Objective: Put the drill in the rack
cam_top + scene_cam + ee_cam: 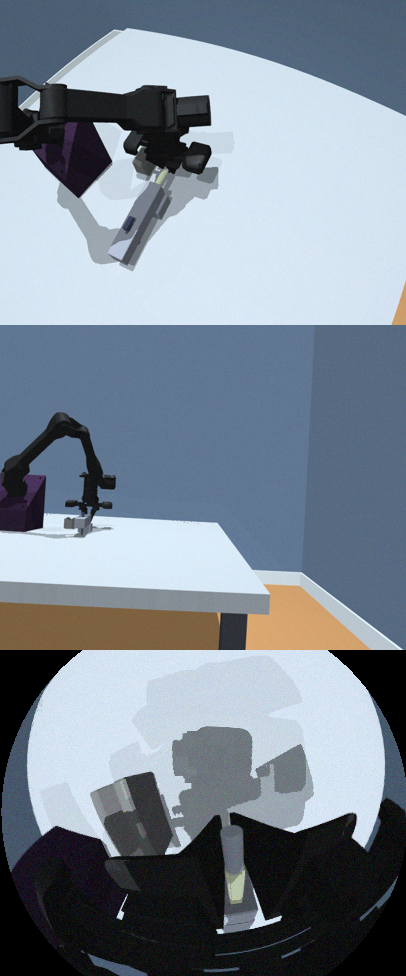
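The grey holder [142, 206] [82, 522] [240, 920] lies slanted on the table, with the dark blue key [128, 223] on its upper face. My gripper [172, 165] [88, 513] [225, 819] is shut on the drill [162, 176] [232, 845] at its grey round shank, off the holder's upper end. The drill's pale yellow part shows between fingers and holder; whether its tip is still inside the mouth, I cannot tell. The rack [143, 163] [69, 523] [145, 815], a brown-grey block with a notched top, stands just left of the fingers, partly hidden by the gripper in the top view.
A dark purple angular block [86, 159] [33, 507] [65, 860] stands left of the rack, partly beneath the arm. The white table [288, 203] [152, 558] extends to the right, with its far edge behind the arm. Arm shadows fall around the holder.
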Available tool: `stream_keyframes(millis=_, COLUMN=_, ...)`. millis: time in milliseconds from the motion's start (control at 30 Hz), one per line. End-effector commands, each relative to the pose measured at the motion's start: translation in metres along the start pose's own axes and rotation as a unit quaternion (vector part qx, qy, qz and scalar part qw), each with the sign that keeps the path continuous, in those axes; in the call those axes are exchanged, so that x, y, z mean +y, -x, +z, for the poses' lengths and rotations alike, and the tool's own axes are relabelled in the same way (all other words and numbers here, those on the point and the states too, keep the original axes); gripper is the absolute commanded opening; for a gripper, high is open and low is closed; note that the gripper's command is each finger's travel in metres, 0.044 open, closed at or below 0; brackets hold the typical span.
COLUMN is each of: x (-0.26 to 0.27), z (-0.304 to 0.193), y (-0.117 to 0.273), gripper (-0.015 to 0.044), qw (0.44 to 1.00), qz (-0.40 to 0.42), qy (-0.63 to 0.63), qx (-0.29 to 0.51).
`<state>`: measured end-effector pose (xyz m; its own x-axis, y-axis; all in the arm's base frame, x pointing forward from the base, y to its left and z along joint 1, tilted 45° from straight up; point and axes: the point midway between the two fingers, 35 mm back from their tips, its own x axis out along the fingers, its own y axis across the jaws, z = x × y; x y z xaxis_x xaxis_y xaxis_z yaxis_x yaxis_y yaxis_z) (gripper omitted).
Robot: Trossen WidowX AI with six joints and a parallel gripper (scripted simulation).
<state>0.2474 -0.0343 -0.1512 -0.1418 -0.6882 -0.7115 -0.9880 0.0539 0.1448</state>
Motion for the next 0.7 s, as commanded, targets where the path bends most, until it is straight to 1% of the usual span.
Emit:
stream_keyframes(millis=0, x=-0.002, z=0.007, y=0.002, gripper=0.0000, qw=1.000, qz=-0.002, qy=-0.001, qx=-0.002)
stream_keyframes(millis=33, x=0.000, z=0.002, y=0.000, gripper=0.0026, qw=1.000, qz=0.000, qy=0.000, qx=0.000)
stream_keyframes(millis=533, x=0.000, z=-0.001, y=-0.001, gripper=0.0420, qw=1.000, qz=-0.002, qy=-0.001, qx=-0.001)
stream_keyframes(millis=567, x=0.000, z=-0.002, y=-0.002, gripper=0.0440, qw=1.000, qz=-0.002, qy=-0.001, qx=-0.001)
stream_keyframes(millis=667, x=0.000, z=-0.004, y=-0.002, gripper=0.0440, qw=1.000, qz=-0.002, qy=-0.001, qx=-0.001)
